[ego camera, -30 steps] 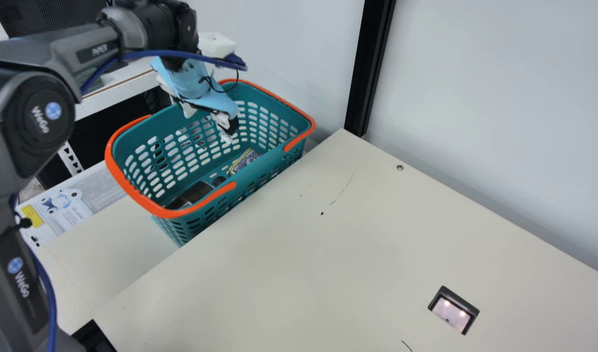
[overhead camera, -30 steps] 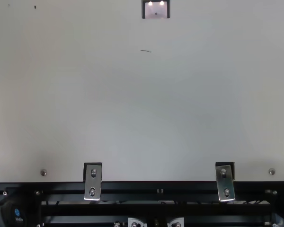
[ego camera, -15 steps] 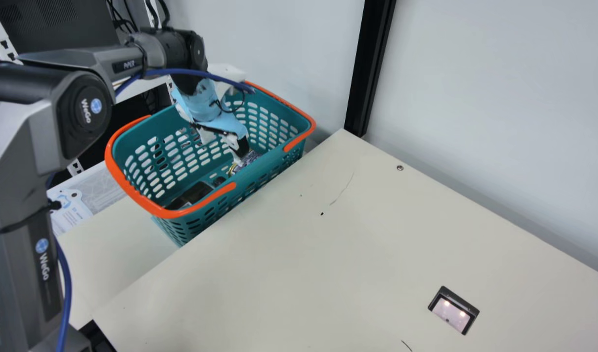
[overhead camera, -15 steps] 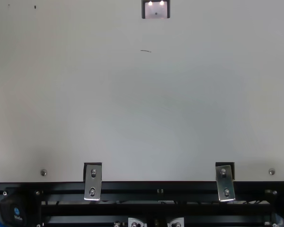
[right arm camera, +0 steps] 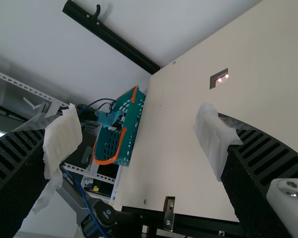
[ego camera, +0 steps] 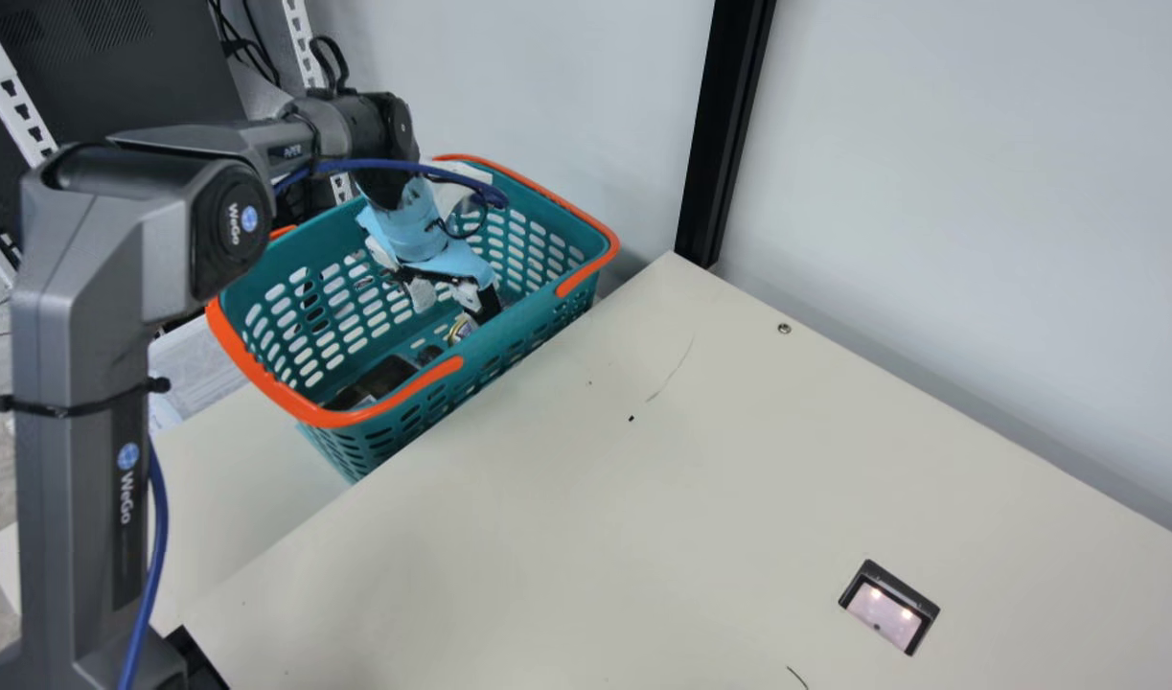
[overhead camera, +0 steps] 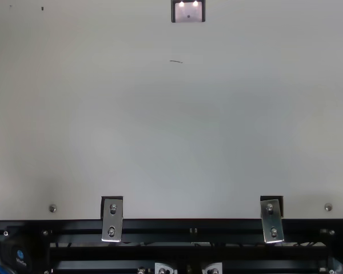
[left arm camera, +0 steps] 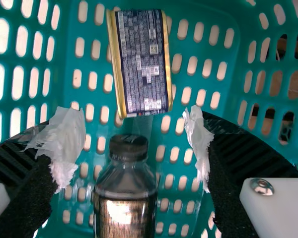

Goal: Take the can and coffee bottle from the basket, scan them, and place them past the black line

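In the main view my left gripper (ego camera: 463,299) reaches down inside the teal basket (ego camera: 538,206), above the can (ego camera: 461,329). The dark coffee bottle (ego camera: 379,379) lies in the basket's nearer part. From the left wrist, my left gripper (left arm camera: 136,148) stands open with nothing between its tape-wrapped fingers; the can (left arm camera: 143,59), with a gold rim and dark printed side, and the black-capped bottle (left arm camera: 125,193) lie end to end on the slotted basket floor. My right gripper (right arm camera: 136,148) is open and empty in the right wrist view, away from the basket.
A scanner window (ego camera: 887,607) is set into the cream table (ego camera: 643,498). The basket stands against the table's left edge. A black post (ego camera: 724,125) rises at the back corner, beside pale walls. Metal brackets (overhead camera: 112,220) sit along the near rail.
My left arm has swung rightward in the main view, and its gripper has gone lower into the basket, toward the can. The can and bottle have stayed in place.
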Robot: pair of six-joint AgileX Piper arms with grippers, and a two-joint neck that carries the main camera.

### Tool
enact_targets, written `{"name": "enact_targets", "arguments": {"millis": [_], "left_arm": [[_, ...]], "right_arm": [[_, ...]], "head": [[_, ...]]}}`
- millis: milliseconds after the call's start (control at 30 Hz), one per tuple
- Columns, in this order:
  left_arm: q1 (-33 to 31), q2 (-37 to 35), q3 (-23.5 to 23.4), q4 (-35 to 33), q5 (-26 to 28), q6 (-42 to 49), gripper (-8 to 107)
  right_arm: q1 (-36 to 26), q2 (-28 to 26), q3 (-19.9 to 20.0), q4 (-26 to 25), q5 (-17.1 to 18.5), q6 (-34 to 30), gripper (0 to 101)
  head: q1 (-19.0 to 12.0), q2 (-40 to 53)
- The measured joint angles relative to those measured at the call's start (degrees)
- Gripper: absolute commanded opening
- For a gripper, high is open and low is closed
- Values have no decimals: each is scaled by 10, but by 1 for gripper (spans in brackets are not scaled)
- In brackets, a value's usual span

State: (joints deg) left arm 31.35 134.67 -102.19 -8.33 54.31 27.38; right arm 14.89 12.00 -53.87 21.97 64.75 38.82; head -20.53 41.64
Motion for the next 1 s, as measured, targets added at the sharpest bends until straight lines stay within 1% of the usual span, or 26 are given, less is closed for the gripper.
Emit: {"name": "enact_targets", "arguments": {"millis": [367,667,900,933,967,1000], "left_arm": [[-18,62,-70,-2,9,-1,90],[-24,130,-152,11,30,-17,90],[-24,180,-217,8,53,-28,90],[-24,186,-226,8,58,-30,77],[-24,192,-235,6,61,-32,10],[-24,197,-242,3,64,-33,10]], "right_arm": [[0,0,0,0,0,0,101],[0,0,0,0,0,0,101],[0,0,0,0,0,0,101],[0,0,0,0,0,0,101],[0,0,0,0,0,0,101],[0,0,0,0,0,0,101]], "head": [[0,0],[0,0],[0,0],[0,0],[0,0],[0,0]]}}
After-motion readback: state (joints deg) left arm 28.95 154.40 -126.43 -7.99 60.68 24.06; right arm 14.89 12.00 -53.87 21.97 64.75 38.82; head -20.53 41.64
